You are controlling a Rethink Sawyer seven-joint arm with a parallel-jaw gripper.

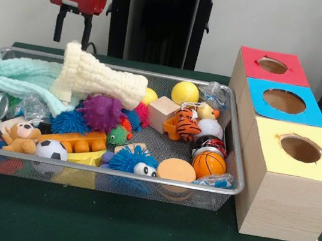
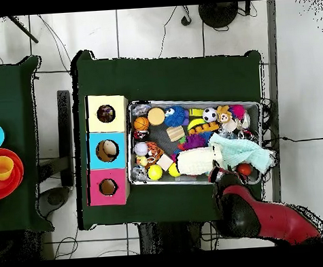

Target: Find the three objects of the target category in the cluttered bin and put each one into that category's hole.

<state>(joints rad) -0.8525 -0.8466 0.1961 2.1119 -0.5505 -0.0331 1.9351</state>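
The gripper (image 1: 73,27) hangs above the far left corner of the bin (image 1: 110,175), its two dark fingers (image 1: 59,24) spread apart with nothing between them, clear of the cream waffle towel (image 1: 97,79) that lies just below and in front of it. In the overhead view the red arm (image 2: 265,218) reaches in from the lower right and ends over the bin's edge beside the mint waffle towel (image 2: 242,152). The bin is crowded: the cream towel drapes over the mint towel (image 1: 16,77) and a purple spiky ball (image 1: 100,111), with a blue spiky ball (image 1: 69,122), a teddy bear (image 1: 20,137), a small soccer ball (image 1: 52,149), a yellow ball (image 1: 185,92), a wooden block (image 1: 163,113), a striped tiger toy (image 1: 184,124) and a basketball (image 1: 209,163) around them. A crinkled clear wad (image 1: 31,106) sits at the left under the mint towel's edge, and another glassy wad (image 1: 213,94) seems to lie in the far right corner, though neither is sharp enough to be sure of. The hole (image 1: 300,149) in the yellow-topped box stands open just outside the bin's right side, nearest the camera, with the blue-topped box (image 1: 284,101) and red-topped box (image 1: 272,65) lined up behind it.
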